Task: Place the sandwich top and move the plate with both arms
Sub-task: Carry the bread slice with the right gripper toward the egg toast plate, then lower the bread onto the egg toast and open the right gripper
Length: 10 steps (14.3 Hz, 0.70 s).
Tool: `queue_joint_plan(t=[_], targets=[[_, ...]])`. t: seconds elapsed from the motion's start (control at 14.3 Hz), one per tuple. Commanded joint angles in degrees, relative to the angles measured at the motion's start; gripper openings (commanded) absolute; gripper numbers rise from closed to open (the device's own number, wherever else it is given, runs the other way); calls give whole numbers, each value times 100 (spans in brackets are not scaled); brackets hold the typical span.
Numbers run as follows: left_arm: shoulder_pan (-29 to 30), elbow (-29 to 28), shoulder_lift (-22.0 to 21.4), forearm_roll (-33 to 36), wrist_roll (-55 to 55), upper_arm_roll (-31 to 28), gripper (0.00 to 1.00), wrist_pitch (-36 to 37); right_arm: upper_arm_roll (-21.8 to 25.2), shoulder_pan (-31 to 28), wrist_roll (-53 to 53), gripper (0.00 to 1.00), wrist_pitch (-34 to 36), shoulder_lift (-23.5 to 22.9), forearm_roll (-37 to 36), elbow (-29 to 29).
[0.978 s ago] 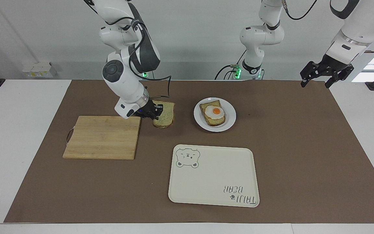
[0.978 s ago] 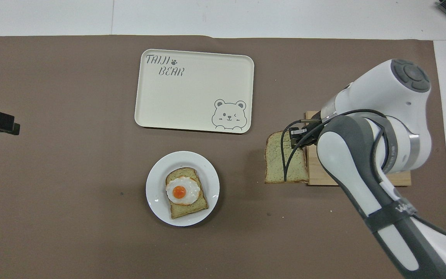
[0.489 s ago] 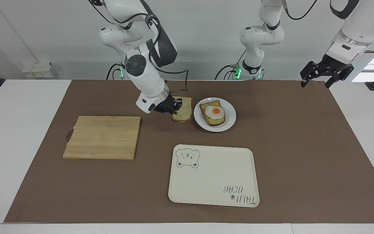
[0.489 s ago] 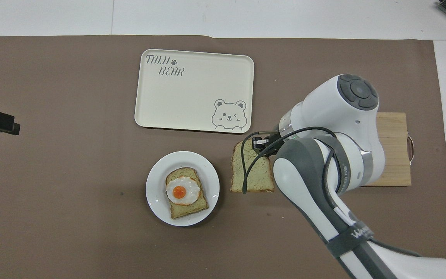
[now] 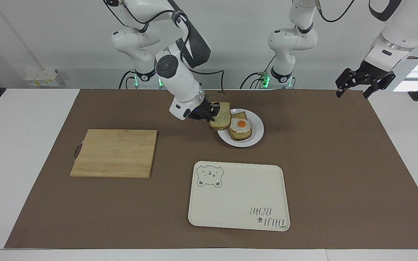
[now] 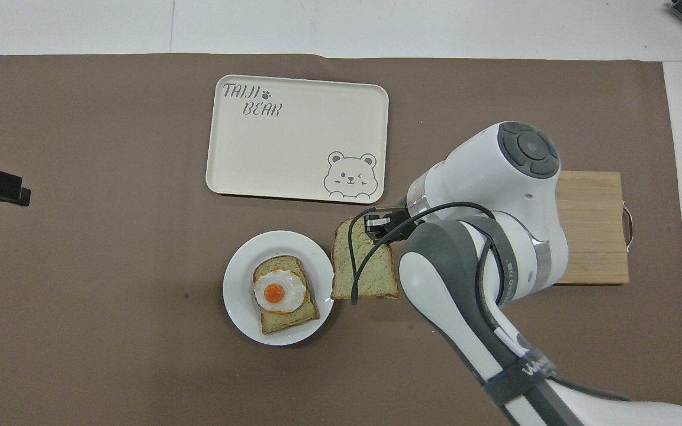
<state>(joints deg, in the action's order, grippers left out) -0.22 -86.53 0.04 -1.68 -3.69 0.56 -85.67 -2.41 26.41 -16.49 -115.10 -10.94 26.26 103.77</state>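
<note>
The right gripper (image 5: 212, 115), clamped on the sandwich top (image 5: 221, 116), holds it over the plate (image 5: 257, 134) rim at three o'clock; centre it above the egg toast (image 5: 241, 127) before lowering (flat). The left gripper (image 5: 364, 84) waits, fingers wide.

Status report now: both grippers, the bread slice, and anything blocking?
Right gripper shut on bread slice, over plate rim. Left gripper open, waiting off the mat. Egg toast on plate; nothing blocking.
</note>
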Motion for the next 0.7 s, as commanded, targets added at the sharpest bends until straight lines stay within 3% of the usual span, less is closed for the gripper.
queue_joint_plan(t=[0.0, 0.42, 0.63], targets=[[110, -110, -127, 80, 35, 84, 100, 60, -49, 188, -144, 0, -274, -30, 178, 100], [110, -110, -127, 80, 35, 84, 100, 60, -49, 953, -592, 0, -1416, -688, 213, 117], [110, -110, -127, 80, 35, 84, 100, 60, -49, 1077, -592, 0, -1594, -830, 213, 126]])
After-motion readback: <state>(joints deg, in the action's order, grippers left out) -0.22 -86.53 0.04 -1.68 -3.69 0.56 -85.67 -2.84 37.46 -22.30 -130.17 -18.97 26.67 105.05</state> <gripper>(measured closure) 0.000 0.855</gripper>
